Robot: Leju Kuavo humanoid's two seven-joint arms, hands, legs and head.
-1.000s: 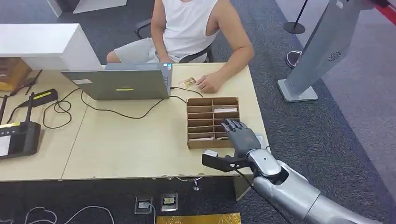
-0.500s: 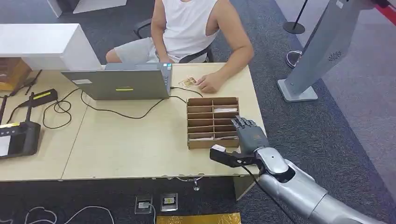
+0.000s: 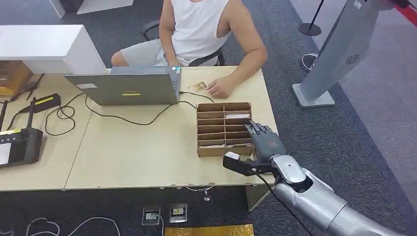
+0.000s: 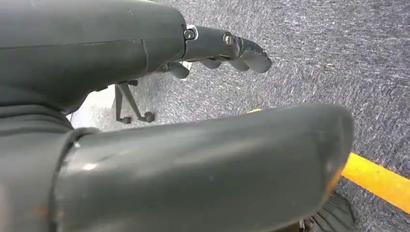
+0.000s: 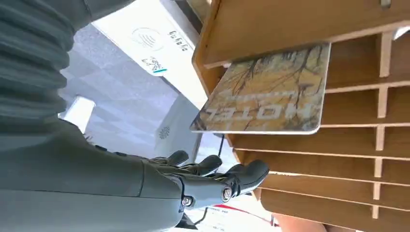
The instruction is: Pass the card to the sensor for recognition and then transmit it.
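Card (image 5: 263, 99) (brown, marbled, printed "HOTEL") juts from wooden rack (image 5: 338, 145).

Even, bright overhead light falls on my worktop (image 3: 147, 147) with soft shadows; up close my fingers (image 4: 241, 50) blur, and pale glare washes my right wrist view.

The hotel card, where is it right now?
The hotel card sits in a slot of the wooden card rack, sticking out past its edge, just beyond the right hand near the table's right end.
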